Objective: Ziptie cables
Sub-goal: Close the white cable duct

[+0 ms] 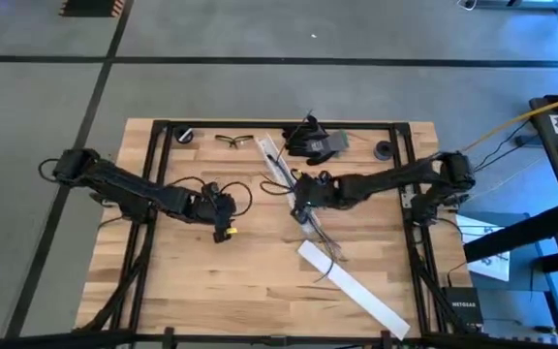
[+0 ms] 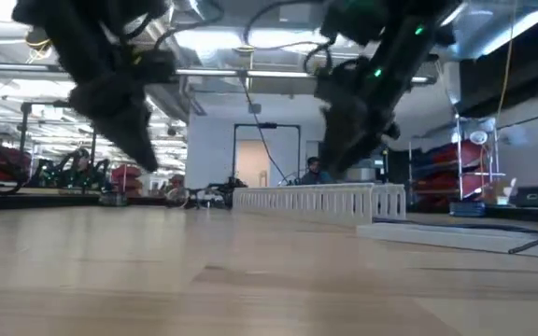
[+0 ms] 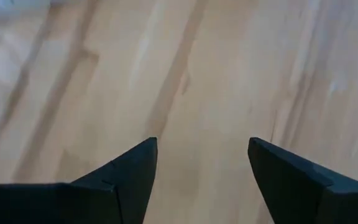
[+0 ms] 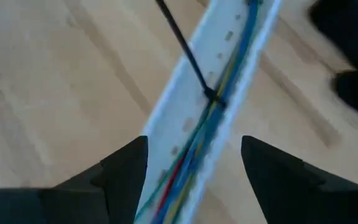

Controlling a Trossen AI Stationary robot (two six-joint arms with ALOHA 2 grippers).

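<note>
Right gripper point(image 4: 194, 168) fingers apart over cables point(image 4: 213, 121) in white channel point(image 4: 182, 112), seemingly zip-tied; left gripper point(image 3: 201, 171) spread above bare worktop point(image 3: 229, 68).

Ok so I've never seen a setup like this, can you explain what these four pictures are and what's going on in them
These are four views of one moment. Two dark robot arms work at a wooden table. One picture looks straight down, one looks level across the tabletop, and two come from cameras on each arm's wrist. The left end effector is open over bare wood and holds nothing. The right end effector is open just above a white slotted tray in which coloured cables lie, with a black zip tie around them. It holds nothing either. A flat white strip, glasses and a dark object at the far edge also lie on the table.
</note>
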